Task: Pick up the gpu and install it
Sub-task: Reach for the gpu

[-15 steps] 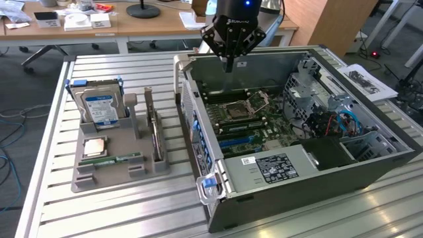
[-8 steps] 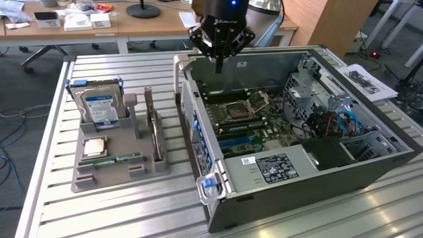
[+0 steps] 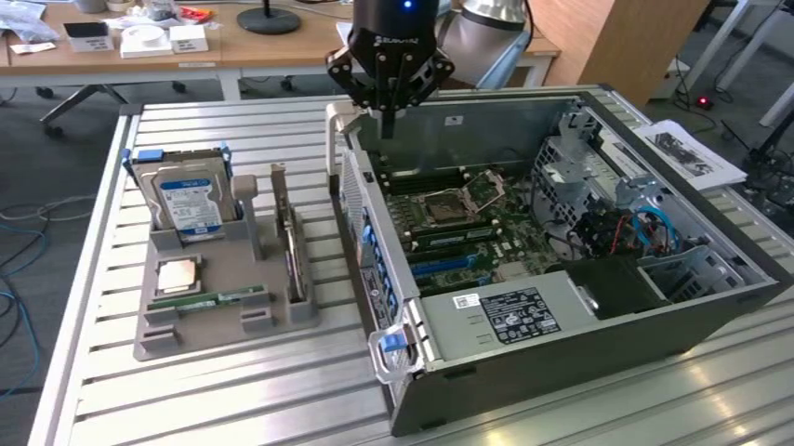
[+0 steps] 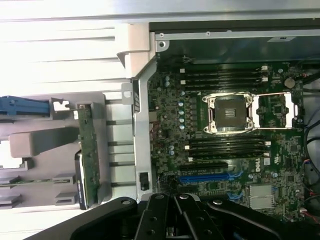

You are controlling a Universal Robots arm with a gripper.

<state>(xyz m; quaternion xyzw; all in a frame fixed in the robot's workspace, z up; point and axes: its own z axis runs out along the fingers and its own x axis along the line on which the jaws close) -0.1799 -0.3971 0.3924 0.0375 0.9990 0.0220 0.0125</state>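
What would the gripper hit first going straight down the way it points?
The gripper would probably meet the motherboard in the open case, near its side wall; depth is unclear, possibly the wall's rim.

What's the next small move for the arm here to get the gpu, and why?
Probably shift the hand sideways toward the exterior view's left, until it is over the gpu. The hand is shut and empty and hangs above a corner of the open computer case. The gpu stands on edge in the gray holder beside the case, untouched.
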